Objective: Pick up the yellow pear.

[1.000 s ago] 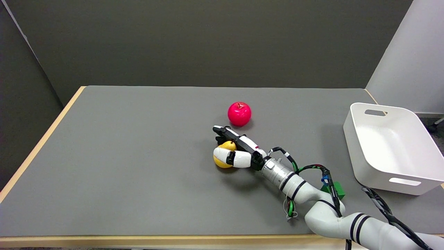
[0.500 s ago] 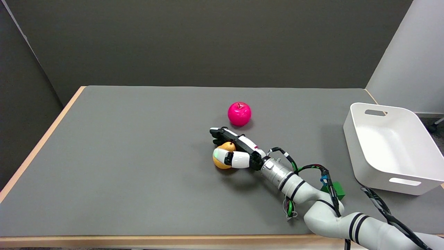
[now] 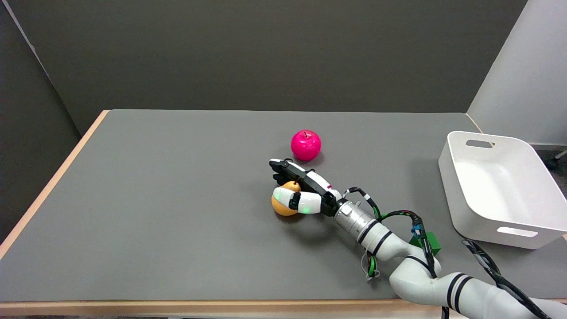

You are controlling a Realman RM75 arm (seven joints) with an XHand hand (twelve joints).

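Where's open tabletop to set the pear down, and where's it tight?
Free: the wide grey stretch of table left of the right hand, out to the wooden left edge, and the far strip behind the pink apple. Tight: between apple and hand gripping the yellow pear, and the near right, with arm, green block and white bin.

The right hand (image 3: 297, 189) grips the yellow pear (image 3: 283, 207), seemingly on the table (image 3: 155, 199).

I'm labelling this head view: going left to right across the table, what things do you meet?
Yellow pear, held by the right hand → pink apple → green block → white bin.
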